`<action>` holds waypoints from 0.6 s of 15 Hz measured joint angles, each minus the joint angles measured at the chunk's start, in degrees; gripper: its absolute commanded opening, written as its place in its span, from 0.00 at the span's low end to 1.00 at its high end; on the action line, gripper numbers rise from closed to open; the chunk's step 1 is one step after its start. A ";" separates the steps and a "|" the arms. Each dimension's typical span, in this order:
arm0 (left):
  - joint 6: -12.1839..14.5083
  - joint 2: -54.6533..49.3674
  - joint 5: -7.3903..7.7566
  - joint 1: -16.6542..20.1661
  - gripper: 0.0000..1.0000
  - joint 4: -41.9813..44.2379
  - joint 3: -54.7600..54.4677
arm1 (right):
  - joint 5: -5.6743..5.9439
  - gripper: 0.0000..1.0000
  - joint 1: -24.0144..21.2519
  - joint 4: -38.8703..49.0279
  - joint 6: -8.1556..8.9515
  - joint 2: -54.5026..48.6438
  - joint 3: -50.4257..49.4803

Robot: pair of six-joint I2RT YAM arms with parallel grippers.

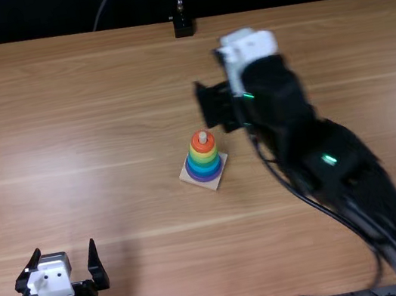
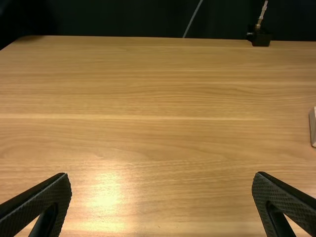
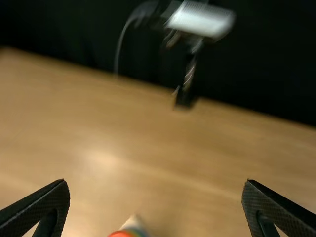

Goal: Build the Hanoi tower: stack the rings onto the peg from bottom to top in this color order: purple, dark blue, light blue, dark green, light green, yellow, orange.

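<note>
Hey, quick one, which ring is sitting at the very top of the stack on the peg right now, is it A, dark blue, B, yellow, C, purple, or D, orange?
D, since the orange ring lies above the yellow ring, with the peg's tip poking through it.

A pale wooden square base (image 1: 220, 177) lies flat near the middle of the bench (image 1: 67, 102), turned at an angle to its edges. Its pale round-topped peg (image 1: 202, 137) stands upright through tapering, stacked rings: smooth orange ring (image 1: 199, 147) uppermost, then yellow (image 1: 205, 155), green, blue, and the widest, purple (image 1: 206, 178), lowest.
</note>
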 measured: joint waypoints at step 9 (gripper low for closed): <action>0.00 -0.02 0.02 0.00 1.00 0.00 0.00 | -11.28 1.00 -27.36 8.55 -4.66 -51.30 -45.20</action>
